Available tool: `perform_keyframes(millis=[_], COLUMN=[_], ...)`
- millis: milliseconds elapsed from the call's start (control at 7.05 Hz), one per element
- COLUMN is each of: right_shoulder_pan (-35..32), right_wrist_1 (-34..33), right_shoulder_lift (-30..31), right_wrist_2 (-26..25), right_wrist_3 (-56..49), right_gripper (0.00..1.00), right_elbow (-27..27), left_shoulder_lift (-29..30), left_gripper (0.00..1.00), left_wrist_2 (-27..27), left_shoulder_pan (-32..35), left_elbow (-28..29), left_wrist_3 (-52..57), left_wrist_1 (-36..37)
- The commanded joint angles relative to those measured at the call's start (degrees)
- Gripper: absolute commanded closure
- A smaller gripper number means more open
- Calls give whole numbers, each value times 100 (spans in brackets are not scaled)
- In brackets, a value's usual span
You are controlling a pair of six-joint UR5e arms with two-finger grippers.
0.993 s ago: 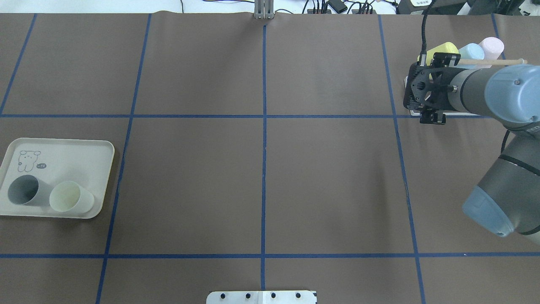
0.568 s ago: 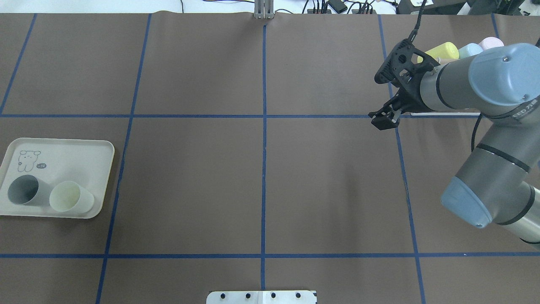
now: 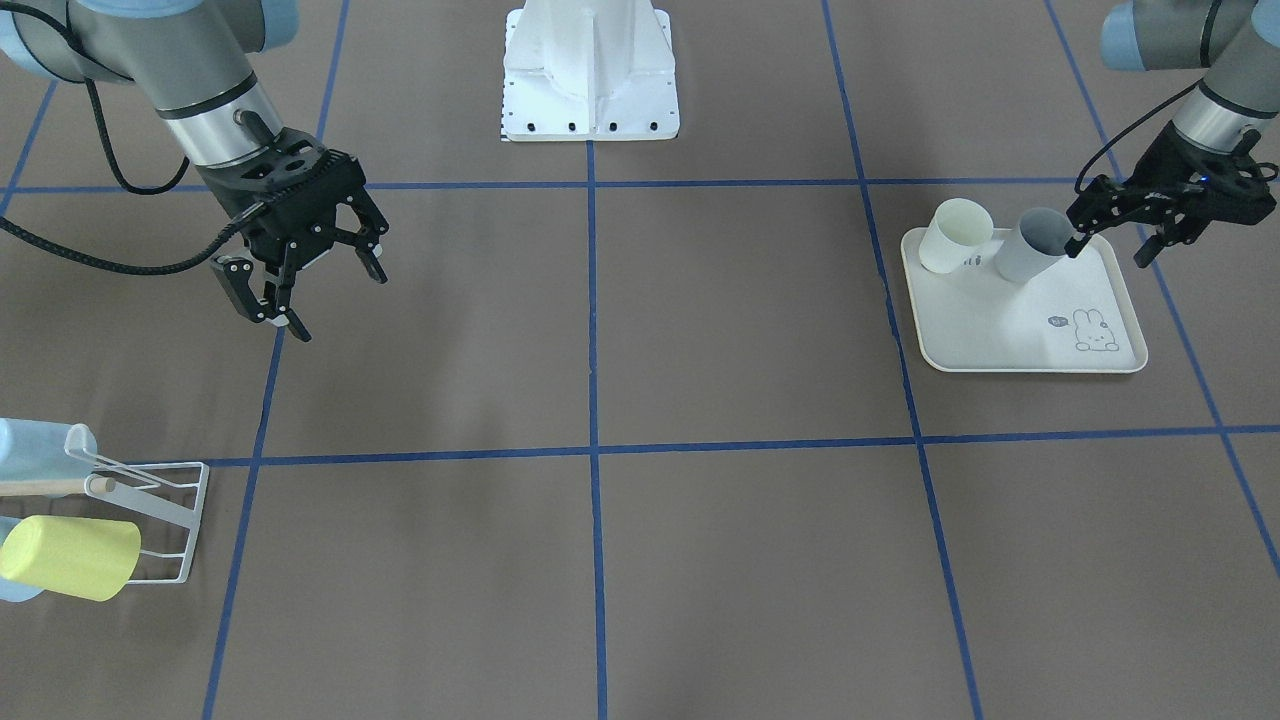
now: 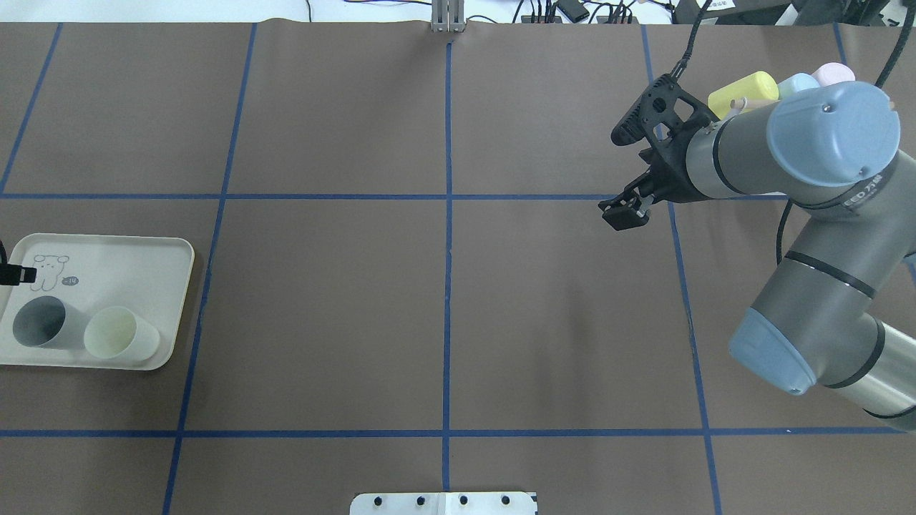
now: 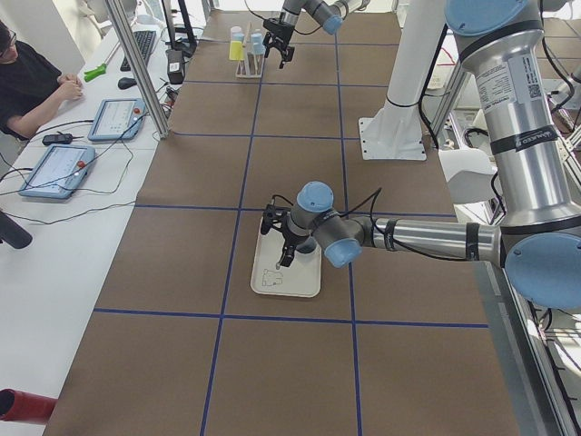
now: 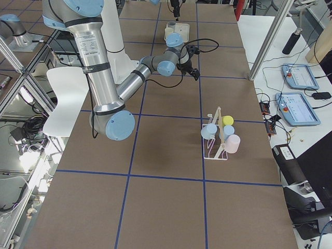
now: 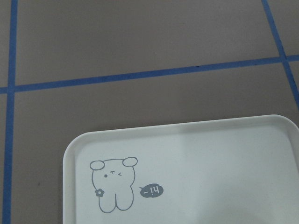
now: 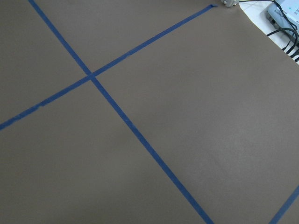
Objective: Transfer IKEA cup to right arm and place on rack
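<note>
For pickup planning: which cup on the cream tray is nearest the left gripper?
The grey plastic cup, beside the left gripper; the pale cream cup lies beyond it.

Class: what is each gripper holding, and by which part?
Nothing. The right gripper hangs open and empty; the left gripper is open near the grey cup, not gripping it.

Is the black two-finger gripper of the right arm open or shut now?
Open. In the front-facing view the black two-finger right gripper has its jaws wide apart, only brown table between them; it holds nothing.
</note>
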State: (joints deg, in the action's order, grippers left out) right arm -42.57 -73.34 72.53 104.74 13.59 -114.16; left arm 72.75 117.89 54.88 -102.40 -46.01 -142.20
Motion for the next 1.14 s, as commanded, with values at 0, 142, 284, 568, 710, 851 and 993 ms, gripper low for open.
perform_keyframes(millis=[0, 142, 284, 568, 710, 851, 993], right_shoulder_pan=[21, 38, 47, 73, 73, 73, 73], right_wrist_1=[4, 4, 4, 39, 39, 39, 39], right_shoulder_lift=[-2, -2, -2, 7, 7, -2, -2], right_wrist_2=[-7, -7, -7, -7, -7, -15, -15], right_wrist_3=[4, 4, 4, 4, -5, -5, -5], right_gripper=[1, 1, 1, 1, 1, 1, 1], right_elbow=[8, 8, 8, 43, 52, 78, 78], left_shoulder_lift=[-67, -285, -339, -331, -322, -322, -314], left_gripper=[0, 0, 6, 62, 62, 62, 62], left_wrist_2=[14, 23, 23, 41, 49, 58, 67], left_shoulder_pan=[-188, -232, -249, -267, -293, -328, -355], left_elbow=[62, 71, 62, 71, 71, 62, 62], left_wrist_3=[-13, -13, -22, -101, -110, -101, -101], left_wrist_1=[-167, -481, -528, -502, -510, -511, -519])
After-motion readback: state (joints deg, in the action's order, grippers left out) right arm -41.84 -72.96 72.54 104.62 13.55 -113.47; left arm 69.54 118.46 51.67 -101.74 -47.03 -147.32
